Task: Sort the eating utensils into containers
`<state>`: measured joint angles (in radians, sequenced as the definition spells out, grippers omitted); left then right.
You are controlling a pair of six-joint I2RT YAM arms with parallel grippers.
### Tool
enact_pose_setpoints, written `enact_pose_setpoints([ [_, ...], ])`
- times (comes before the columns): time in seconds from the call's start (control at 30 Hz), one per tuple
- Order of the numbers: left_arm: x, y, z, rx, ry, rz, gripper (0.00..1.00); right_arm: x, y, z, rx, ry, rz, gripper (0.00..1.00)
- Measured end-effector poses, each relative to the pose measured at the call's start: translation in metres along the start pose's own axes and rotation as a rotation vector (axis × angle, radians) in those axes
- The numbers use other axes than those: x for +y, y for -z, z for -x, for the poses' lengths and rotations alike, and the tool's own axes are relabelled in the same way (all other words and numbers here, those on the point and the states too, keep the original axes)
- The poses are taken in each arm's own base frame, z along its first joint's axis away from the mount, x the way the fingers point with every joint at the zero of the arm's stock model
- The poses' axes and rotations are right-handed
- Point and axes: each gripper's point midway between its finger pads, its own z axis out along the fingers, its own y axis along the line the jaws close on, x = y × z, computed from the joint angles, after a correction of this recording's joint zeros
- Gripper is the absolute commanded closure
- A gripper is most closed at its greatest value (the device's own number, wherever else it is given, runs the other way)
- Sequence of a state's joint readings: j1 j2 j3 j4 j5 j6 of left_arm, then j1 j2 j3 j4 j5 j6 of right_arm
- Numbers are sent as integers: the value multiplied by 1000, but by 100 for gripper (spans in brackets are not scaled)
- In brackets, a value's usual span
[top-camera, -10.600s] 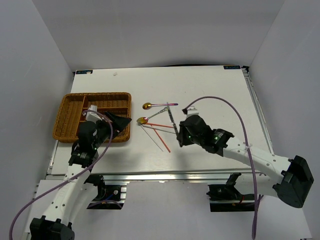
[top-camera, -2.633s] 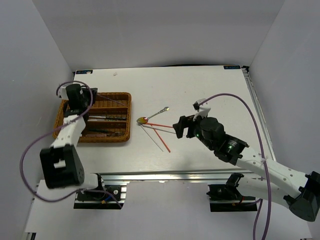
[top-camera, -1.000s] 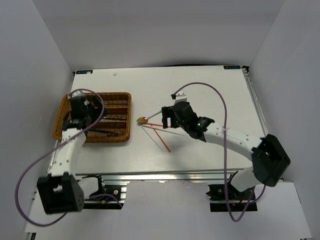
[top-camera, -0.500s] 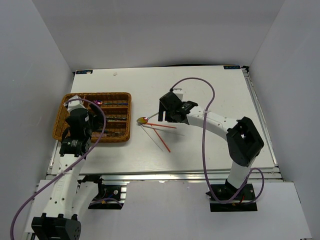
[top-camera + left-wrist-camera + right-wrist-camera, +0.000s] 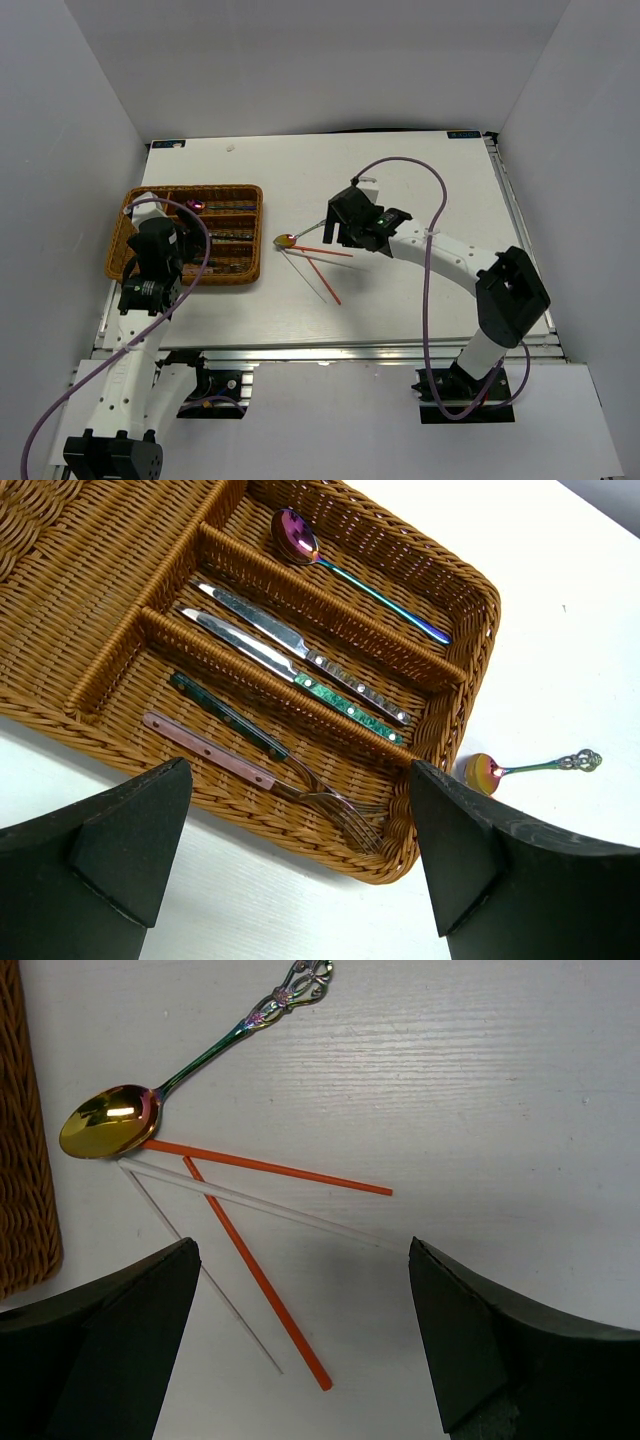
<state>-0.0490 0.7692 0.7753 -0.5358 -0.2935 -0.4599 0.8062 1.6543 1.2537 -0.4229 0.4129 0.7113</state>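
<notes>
The brown wicker tray (image 5: 214,188) (image 5: 483,630) sits at the table's left. Its slots hold a purple spoon (image 5: 297,536), two knives (image 5: 288,646) and two forks (image 5: 262,776). A gold-bowled spoon (image 5: 286,239) (image 5: 108,1121) lies on the table just right of the tray. Beside it lie two red chopsticks (image 5: 256,1276) and two thin silver ones (image 5: 262,1203), fanned out from the spoon's bowl. My left gripper (image 5: 168,248) (image 5: 300,772) hangs open and empty over the tray's middle. Above the chopsticks' right ends my right gripper (image 5: 342,222) (image 5: 305,1248) is open and empty.
The tray's long crosswise section (image 5: 70,560) on the left holds nothing that I can see. White walls close in the table (image 5: 420,180) on three sides. A metal rail (image 5: 330,350) runs along the near edge.
My left arm has moved left over the tray, and the purple spoon is now in the far slot. My right gripper has shifted slightly over the chopsticks. Both are now open.
</notes>
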Motion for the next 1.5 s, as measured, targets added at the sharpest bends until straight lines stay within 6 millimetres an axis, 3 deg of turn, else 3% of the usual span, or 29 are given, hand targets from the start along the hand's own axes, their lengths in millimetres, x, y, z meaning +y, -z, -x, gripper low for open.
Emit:
enact_pose_setpoints([
  [0.23,0,0,-1,3,-1,1,2,-5,5,-2,-9,-11,-2,11],
  [0.63,0,2,1,-4,-2,-3,2,-19,34,-5,-42,-42,44,11],
  [0.97,-1,1,-1,4,-8,-12,2,-28,54,10,-97,-57,69,11],
  [1.23,-2,-3,-7,28,-17,-13,2,-37,54,5,-89,-50,58,11],
  [1.5,-6,-6,-12,50,-23,-32,2,-55,71,-8,-91,-43,75,11],
])
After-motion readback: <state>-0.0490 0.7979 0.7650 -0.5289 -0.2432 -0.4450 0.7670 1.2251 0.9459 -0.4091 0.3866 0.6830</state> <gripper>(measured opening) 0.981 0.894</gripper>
